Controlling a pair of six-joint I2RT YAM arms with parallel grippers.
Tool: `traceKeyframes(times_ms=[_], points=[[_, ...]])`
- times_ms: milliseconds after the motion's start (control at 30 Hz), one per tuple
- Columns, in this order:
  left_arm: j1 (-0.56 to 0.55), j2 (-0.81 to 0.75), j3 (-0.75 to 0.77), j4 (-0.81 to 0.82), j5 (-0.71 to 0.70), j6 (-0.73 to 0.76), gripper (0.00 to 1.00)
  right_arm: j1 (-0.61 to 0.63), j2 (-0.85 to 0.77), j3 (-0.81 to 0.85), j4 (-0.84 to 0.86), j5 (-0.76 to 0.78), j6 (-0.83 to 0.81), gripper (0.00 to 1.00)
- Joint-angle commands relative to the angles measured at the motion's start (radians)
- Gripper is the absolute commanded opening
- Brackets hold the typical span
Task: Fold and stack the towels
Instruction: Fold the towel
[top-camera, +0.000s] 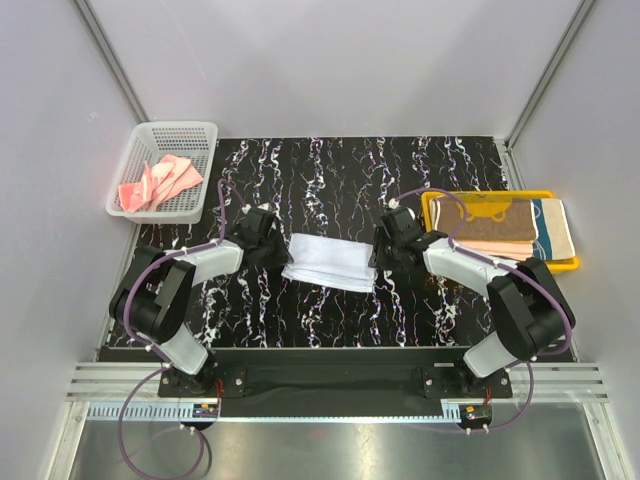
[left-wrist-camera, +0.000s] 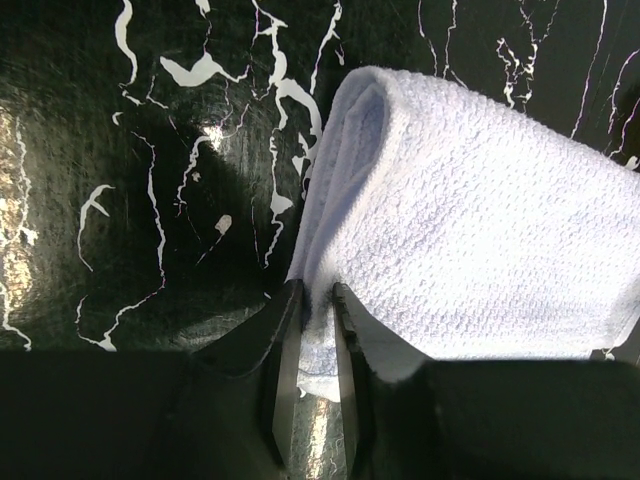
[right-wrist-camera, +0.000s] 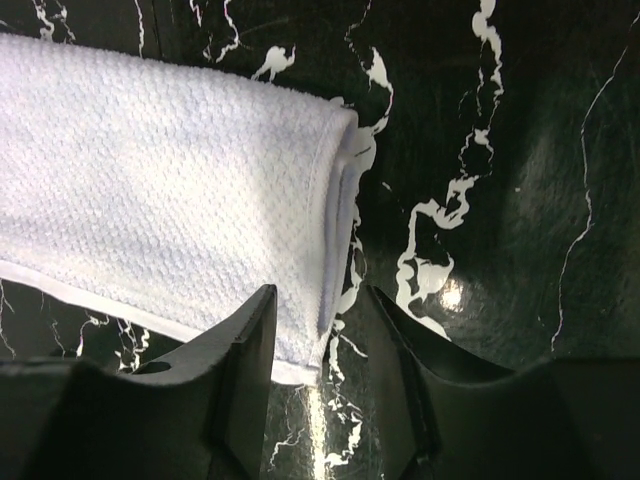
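A light blue-white towel lies folded on the black marbled table between my two grippers. My left gripper is shut on the towel's left near corner. My right gripper is open, its jaws straddling the right near corner of the towel, which lies flat. A coral pink towel sits crumpled in the white mesh basket. Folded towels, brown-orange, pale peach and teal-and-cream, are stacked in the yellow tray.
The basket stands at the table's far left corner, the tray at the far right edge. Grey walls close in left, back and right. Purple cables loop over both arms.
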Motion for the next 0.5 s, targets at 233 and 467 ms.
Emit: traceKeyframes(times_ms=[233, 467], points=[[-0.011, -0.025, 0.052, -0.041, 0.021, 0.034, 0.29, 0.008, -0.051, -0.075, 0.050, -0.081, 0.081, 0.45], [-0.014, -0.025, 0.068, -0.055, 0.021, 0.041, 0.29, 0.008, -0.027, -0.079, 0.077, -0.100, 0.084, 0.43]])
